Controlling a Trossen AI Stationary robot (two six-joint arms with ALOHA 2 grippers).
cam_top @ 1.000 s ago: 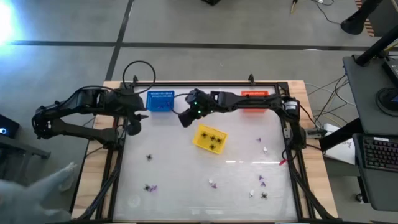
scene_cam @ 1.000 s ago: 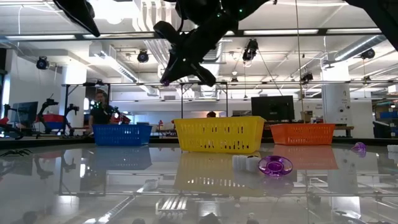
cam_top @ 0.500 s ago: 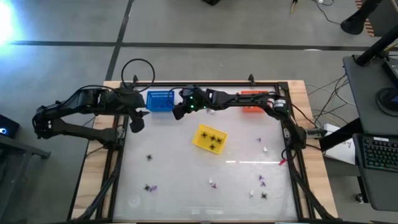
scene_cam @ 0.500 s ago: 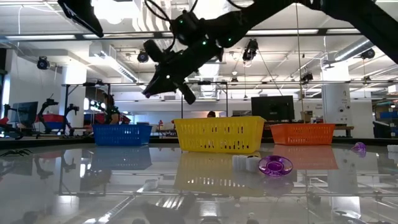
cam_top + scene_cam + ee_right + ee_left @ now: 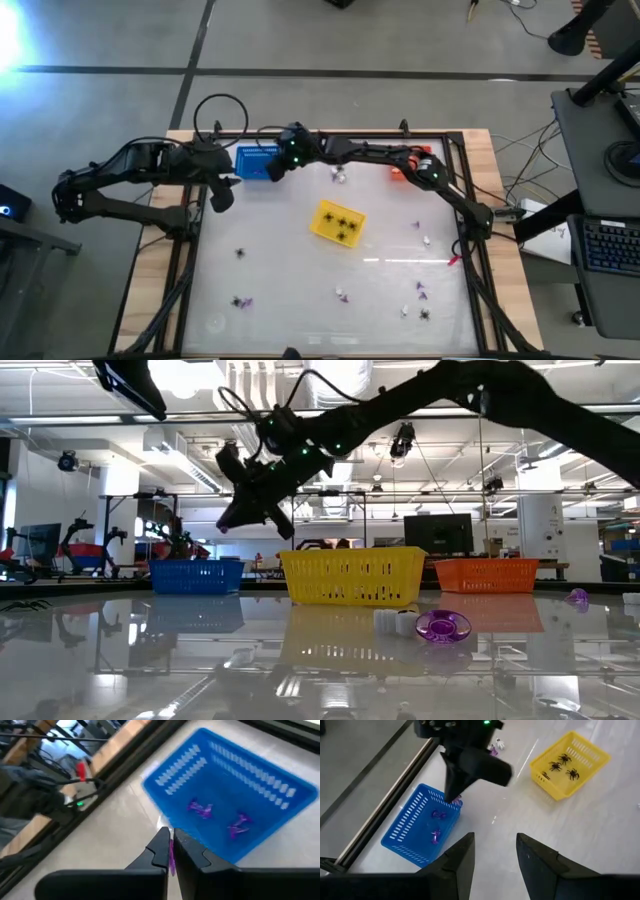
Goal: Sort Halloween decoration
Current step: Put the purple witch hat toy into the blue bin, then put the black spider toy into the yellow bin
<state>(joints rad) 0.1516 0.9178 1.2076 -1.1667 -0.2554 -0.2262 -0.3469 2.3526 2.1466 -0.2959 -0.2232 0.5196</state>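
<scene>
Your purple bit (image 5: 171, 856) is pinched between the closed fingers of the right gripper (image 5: 275, 170), which sits upper centre-left in the high view at the right edge of the blue basket (image 5: 257, 163). In the low view that gripper (image 5: 250, 510) hangs above the baskets, left of centre, over the gap between blue basket (image 5: 196, 575) and yellow basket (image 5: 350, 577). The right wrist view shows two purple pieces (image 5: 200, 809) already lying in the blue basket (image 5: 280, 790).

You have black spiders (image 5: 342, 224) in the yellow basket (image 5: 322, 224) at mid-frame; the left wrist view shows them too (image 5: 564, 764). More pieces are scattered on the table (image 5: 300, 290): a white bit (image 5: 338, 176) just right of the gripper, others toward the lower left and lower right. The orange basket (image 5: 412, 152) lies at the upper right, partly under the right arm.

Your left gripper (image 5: 216, 197) waits at the upper left, beside the blue basket, fingers (image 5: 460, 865) spread and empty.
</scene>
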